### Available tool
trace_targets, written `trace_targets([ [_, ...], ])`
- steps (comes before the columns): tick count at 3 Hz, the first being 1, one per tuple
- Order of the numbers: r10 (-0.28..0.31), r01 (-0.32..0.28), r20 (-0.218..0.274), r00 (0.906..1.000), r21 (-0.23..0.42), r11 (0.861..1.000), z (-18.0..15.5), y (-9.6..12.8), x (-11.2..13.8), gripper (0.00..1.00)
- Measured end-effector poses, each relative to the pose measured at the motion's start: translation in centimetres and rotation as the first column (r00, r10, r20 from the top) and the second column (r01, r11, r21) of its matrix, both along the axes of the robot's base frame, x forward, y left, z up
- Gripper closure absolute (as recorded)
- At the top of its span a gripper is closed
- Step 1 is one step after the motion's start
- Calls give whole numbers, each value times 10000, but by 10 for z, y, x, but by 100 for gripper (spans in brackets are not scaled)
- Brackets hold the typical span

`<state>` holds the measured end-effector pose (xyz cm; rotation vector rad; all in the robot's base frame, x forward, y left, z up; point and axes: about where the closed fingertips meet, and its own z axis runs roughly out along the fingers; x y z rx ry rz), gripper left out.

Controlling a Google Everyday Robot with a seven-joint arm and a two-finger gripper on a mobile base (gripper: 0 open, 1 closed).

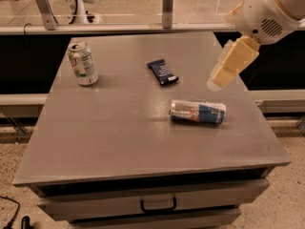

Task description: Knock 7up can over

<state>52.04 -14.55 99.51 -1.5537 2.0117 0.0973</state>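
Note:
The 7up can (82, 63) stands upright near the back left corner of the grey table (119, 128). It has a whitish-silver body with green markings and a silver top. My gripper (232, 63) hangs above the table's right side, pale yellow, below the white arm (269, 11). It is far to the right of the 7up can and not touching anything.
A slim blue-and-silver can (198, 112) lies on its side right of the table's middle, just below my gripper. A dark blue snack packet (162, 71) lies near the back centre. A drawer with a handle (158, 205) is under the tabletop. A glass railing runs behind.

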Motion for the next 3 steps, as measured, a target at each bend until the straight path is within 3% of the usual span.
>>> trace_targets([
  [1, 0, -28, 268, 9996, 1035, 9946, 2, 39, 39, 0],
  [2, 277, -350, 336, 9991, 2382, 9706, 1, 105, 79, 0],
  [3, 510, -588, 334, 9981, 3045, 9507, -3, 152, 96, 0],
])
